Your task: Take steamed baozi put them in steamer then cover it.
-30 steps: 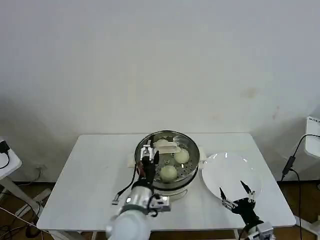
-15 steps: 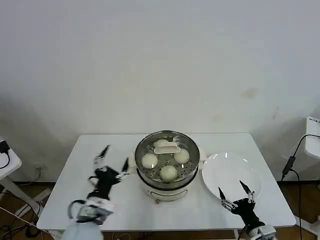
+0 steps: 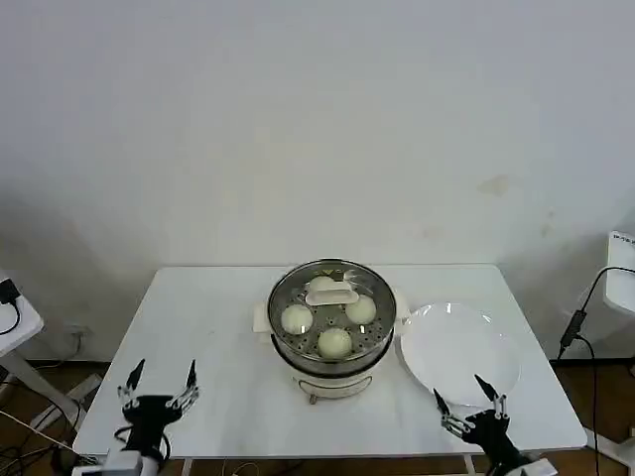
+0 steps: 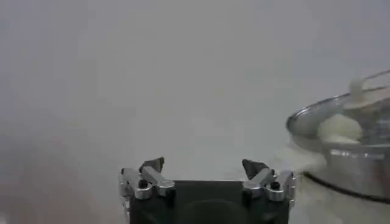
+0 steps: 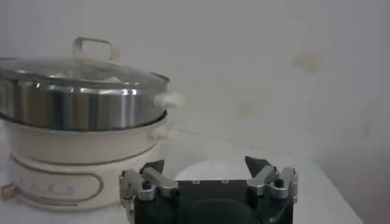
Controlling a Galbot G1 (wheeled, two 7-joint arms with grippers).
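Observation:
The steel steamer stands at the table's middle with the clear glass cover resting on it, its cream handle at centre. Under the glass lie pale baozi, three plainly visible, a fourth partly behind the handle. My left gripper is open and empty near the table's front left corner, far from the pot. My right gripper is open and empty at the front right, by the plate's near rim. The right wrist view shows the covered steamer; the left wrist view shows the steamer from the side.
An empty white plate lies right of the steamer. A white table carries everything; its left half is bare. A small side table stands at far left. Cables hang at the right edge.
The left arm has pulled away from the steamer, going left and back to the table's front left corner. The cover stays on the pot. The right gripper has drawn slightly nearer the front edge.

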